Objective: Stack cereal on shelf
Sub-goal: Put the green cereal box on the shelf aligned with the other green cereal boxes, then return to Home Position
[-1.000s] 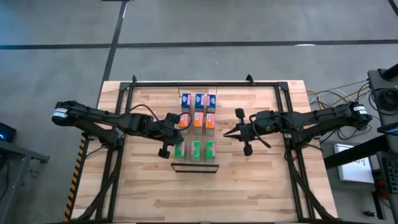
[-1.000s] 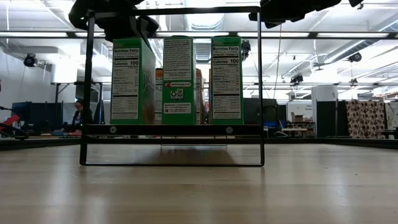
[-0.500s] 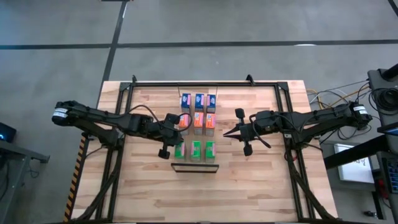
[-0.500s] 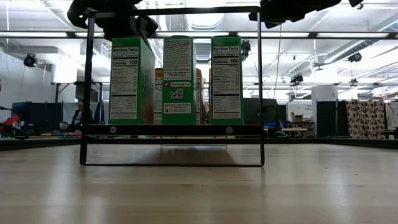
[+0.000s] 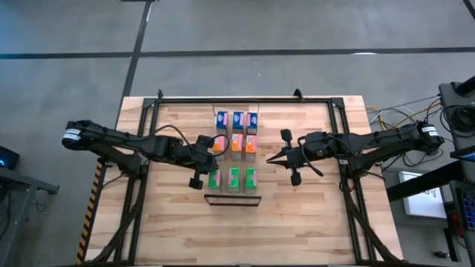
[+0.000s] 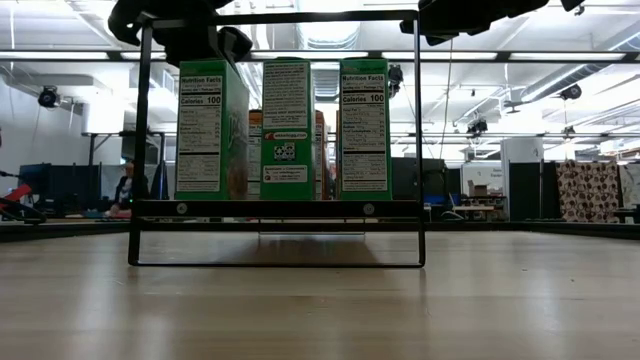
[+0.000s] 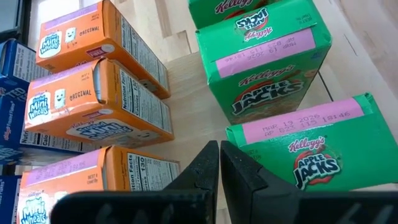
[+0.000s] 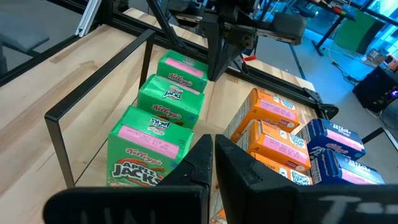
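Nine cereal boxes stand upright in three rows on the shelf (image 5: 232,199): blue (image 5: 237,120) at the far end, orange (image 5: 237,144) in the middle, green (image 5: 233,179) at the near end. My left gripper (image 5: 213,154) is shut and slants down over the gap between the left orange box (image 7: 99,106) and the left green box (image 7: 298,149). My right gripper (image 5: 269,158) hangs shut in the air to the right of the boxes, pointing at them. My left gripper's shut fingertips (image 7: 219,149) hang just beside the top corner (image 7: 231,129) of the left green box. I cannot tell whether they touch it. The box stands on the shelf.
A dark metal frame (image 6: 143,140) rises around the shelf's near end, with a top bar (image 6: 280,17) just above the green boxes. Black rails (image 5: 230,99) run along the table's far side. Bare planked tabletop (image 5: 237,233) lies near the front edge.
In the low view the left green box has shifted a little toward the table's left. Both arms have stayed where they were.
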`<control>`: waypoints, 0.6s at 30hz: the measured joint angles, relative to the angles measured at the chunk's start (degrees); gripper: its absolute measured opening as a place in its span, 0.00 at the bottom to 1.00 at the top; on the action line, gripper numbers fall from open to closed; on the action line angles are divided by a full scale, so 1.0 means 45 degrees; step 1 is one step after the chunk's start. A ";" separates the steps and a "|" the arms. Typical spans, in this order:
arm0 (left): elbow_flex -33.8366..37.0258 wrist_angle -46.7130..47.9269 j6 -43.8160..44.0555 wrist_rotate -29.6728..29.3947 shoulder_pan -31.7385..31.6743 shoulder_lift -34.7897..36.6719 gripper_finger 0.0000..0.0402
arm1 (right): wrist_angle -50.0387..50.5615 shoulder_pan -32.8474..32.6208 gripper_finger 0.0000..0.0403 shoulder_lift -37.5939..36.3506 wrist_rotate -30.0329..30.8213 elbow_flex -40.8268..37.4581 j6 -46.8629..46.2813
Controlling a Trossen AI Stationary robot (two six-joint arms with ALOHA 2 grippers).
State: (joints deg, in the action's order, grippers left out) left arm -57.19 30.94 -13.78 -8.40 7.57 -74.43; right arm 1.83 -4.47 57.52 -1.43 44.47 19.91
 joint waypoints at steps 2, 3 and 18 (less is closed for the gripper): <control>-0.0006 0.0005 0.0073 0.0000 0.0000 0.0000 0.00 | 0.0000 0.0000 0.02 0.0000 0.0000 0.0000 0.0002; -0.0033 0.0019 0.0082 0.0000 0.0000 0.0000 0.00 | 0.0000 0.0000 0.02 0.0000 0.0004 0.0000 0.0002; -0.0257 0.0489 0.0051 0.0000 0.0034 0.0309 0.00 | 0.0000 0.0000 0.02 0.0000 0.0000 0.0000 0.0154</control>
State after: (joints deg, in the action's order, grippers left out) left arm -58.35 33.14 -13.55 -8.40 7.73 -73.04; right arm 1.83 -4.47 57.52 -1.43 44.47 20.61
